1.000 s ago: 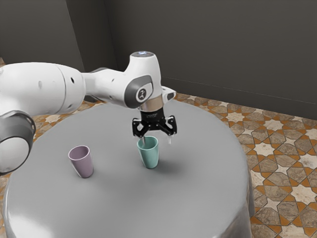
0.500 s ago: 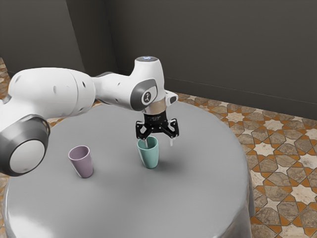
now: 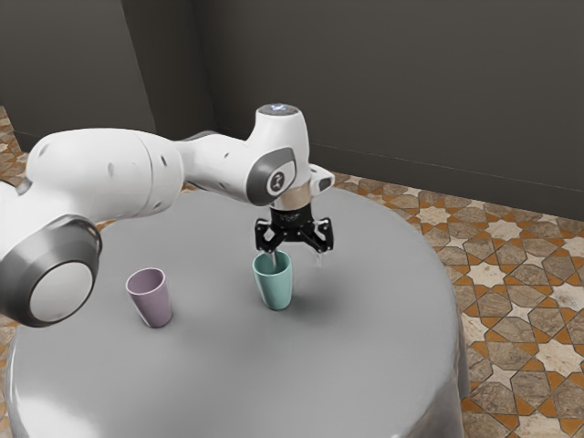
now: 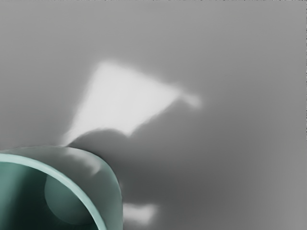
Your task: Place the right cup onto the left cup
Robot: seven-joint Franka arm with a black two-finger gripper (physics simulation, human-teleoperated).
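Note:
The gripper (image 3: 297, 258) is open in the exterior view, fingers apart and pointing down, just above the teal cup. One fingertip is at the mouth of the teal cup (image 3: 276, 285); the other hangs beyond the rim toward the exterior view's right. That cup stands upright on the table. The mauve cup (image 3: 151, 299) stands upright toward the exterior view's left, apart from the teal one. In the wrist view the teal cup (image 4: 111, 187) shows part of its rim and dark inside.
A round table with a grey cloth (image 3: 246, 383) bears both cups. The arm reaches in over the table from the exterior view's left. Behind the table are a patterned tile floor and a dark wall.
My hand has moved a little toward the exterior view's right, from roughly over the teal cup's middle to above its right rim. Both cups stand where they were.

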